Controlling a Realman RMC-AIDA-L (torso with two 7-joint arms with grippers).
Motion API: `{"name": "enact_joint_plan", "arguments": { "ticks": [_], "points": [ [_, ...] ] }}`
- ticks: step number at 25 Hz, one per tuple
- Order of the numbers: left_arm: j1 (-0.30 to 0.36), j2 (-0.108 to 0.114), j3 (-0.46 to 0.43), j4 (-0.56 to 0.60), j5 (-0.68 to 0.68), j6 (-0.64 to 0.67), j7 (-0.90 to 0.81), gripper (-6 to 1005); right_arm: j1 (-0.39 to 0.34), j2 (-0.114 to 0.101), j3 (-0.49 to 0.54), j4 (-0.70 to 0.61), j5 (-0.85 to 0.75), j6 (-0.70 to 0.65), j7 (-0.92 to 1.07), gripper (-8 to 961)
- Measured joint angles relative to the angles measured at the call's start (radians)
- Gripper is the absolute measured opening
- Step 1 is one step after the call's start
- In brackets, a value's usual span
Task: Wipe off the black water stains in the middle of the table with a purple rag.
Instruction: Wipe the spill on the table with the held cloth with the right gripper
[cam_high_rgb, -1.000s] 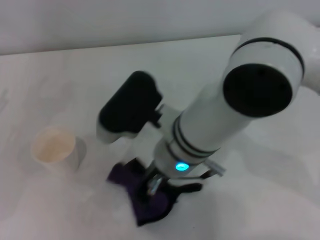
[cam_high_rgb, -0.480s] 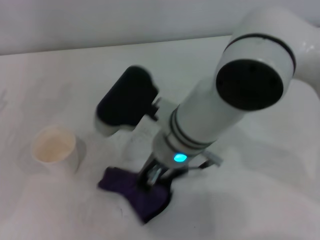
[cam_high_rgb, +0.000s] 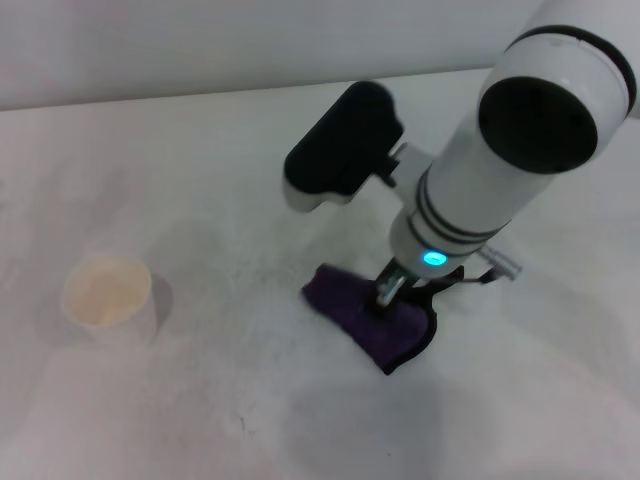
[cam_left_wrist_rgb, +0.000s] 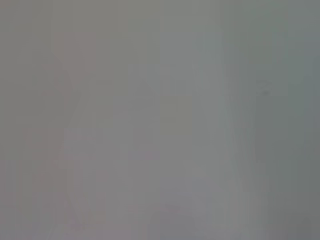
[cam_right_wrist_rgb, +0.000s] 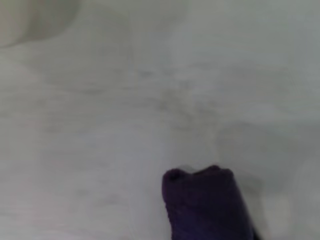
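The purple rag (cam_high_rgb: 367, 320) lies flat on the white table (cam_high_rgb: 200, 180), right of centre in the head view. My right gripper (cam_high_rgb: 390, 296) points down onto the rag's right part and is shut on it, pressing it against the tabletop. The rag's black edging shows at its near right corner. The right wrist view shows the rag's front end (cam_right_wrist_rgb: 204, 202) on the table (cam_right_wrist_rgb: 125, 100), which has faint grey smudges. No black water stain shows in any view; it may be under the rag. My left gripper is out of view, and the left wrist view shows only blank grey.
A white paper cup (cam_high_rgb: 108, 298) stands upright on the table's left side, well apart from the rag; its edge shows in the right wrist view (cam_right_wrist_rgb: 35, 17). The table's far edge (cam_high_rgb: 200, 92) runs along the back.
My right arm has swept the rag to the right across the table, from beside the cup to right of centre. The cup has not moved.
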Motion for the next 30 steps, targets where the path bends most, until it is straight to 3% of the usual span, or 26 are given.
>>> {"name": "enact_joint_plan", "arguments": {
  "ticks": [11,19,27,30],
  "points": [
    [-0.008,-0.007,-0.024,0.003,0.004,-0.007,0.003,888,0.066,0.002,-0.174,-0.035,0.327,-0.119,-0.051,55],
    [-0.006,-0.007,-0.024,0.003,0.005,-0.009,0.005,888,0.08,0.002,-0.216,-0.031,0.472,-0.198,-0.145,60],
    [0.0,-0.01,-0.024,0.003,0.004,-0.014,0.005,888,0.09,0.001,-0.2,0.021,0.456,-0.215,-0.161,66],
    [-0.005,-0.01,-0.024,0.002,0.004,-0.002,0.005,887,0.047,-0.005,-0.135,0.014,0.389,-0.166,-0.17,68]
  ]
}}
